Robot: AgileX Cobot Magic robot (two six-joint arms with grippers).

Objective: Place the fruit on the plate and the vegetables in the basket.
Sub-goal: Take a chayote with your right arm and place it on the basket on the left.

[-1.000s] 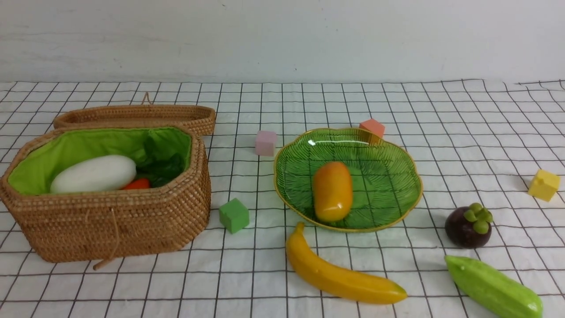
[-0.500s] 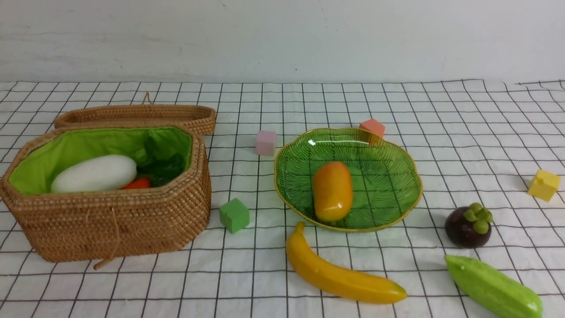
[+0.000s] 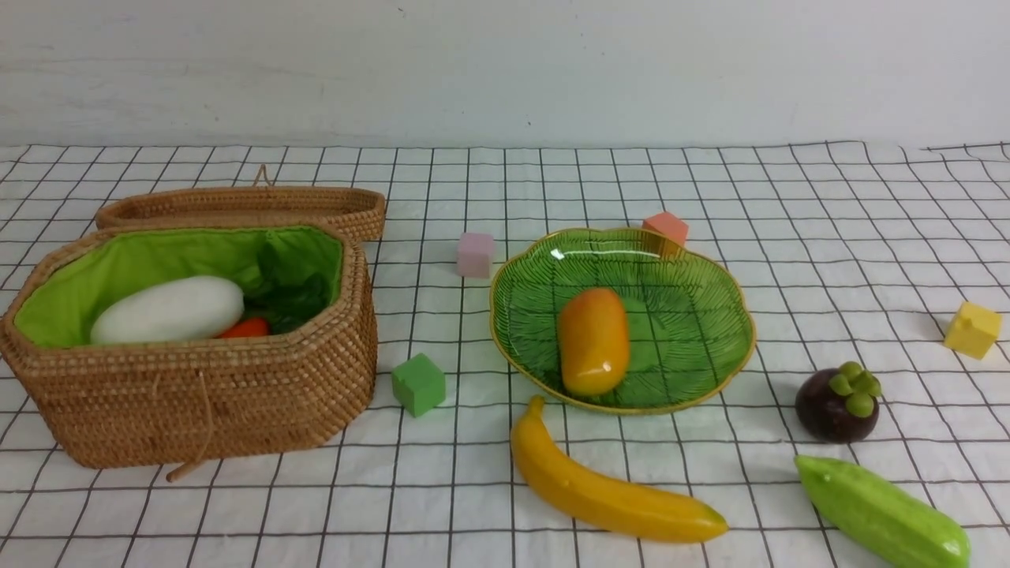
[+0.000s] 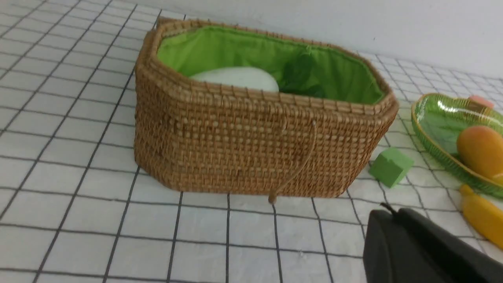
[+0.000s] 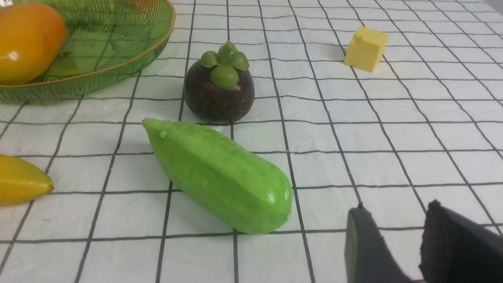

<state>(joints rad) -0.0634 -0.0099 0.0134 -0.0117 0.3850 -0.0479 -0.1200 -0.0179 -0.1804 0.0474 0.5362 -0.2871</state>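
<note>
**Change, last sec:** none seen. Every item lies where it lay a moment ago and neither arm shows in the front view. Left hand is moving down, right hand is still.

**Sorted so far**
- Basket (image 3: 197, 402), left side of bench, open. Holds white radish (image 3: 167, 310) w/ dark leaves, and a small red-orange piece (image 3: 246, 328) tucked beside it.
- Plate (image 3: 694, 315), mid bench. Holds mango (image 3: 593, 341), lying a bit left of centre.

**Still loose on bench**
- Banana (image 3: 607, 489), toward near edge, stem end just beside plate's near rim. Can't tell if touching.
- Mangosteen (image 3: 836, 402), right of plate, upright, cap up.
- Gourd (image 3: 880, 513), near-right corner, just beside mangosteen. Can't tell if touching.

**Not task items**
- Basket lid (image 3: 245, 207), behind basket.
- Cubes: green cube (image 3: 418, 384), pink cube (image 3: 475, 255), salmon cube (image 3: 665, 228), yellow cube (image 3: 972, 330).

**Hands**
- Left hand (image 4: 389, 220): fingers closed together, nothing in it. It hangs near the basket's front wall.
- Right hand (image 5: 397, 220): fingers partly apart, gap empty. It hangs over the bench close to the gourd.

**Reading:** approx. half done. 2 fruit left for the plate, 1 veg for the basket. Right hand seems best placed for the gourd or mangosteen, but the gourd must cross the full bench to the basket, so maybe a handover.
</note>
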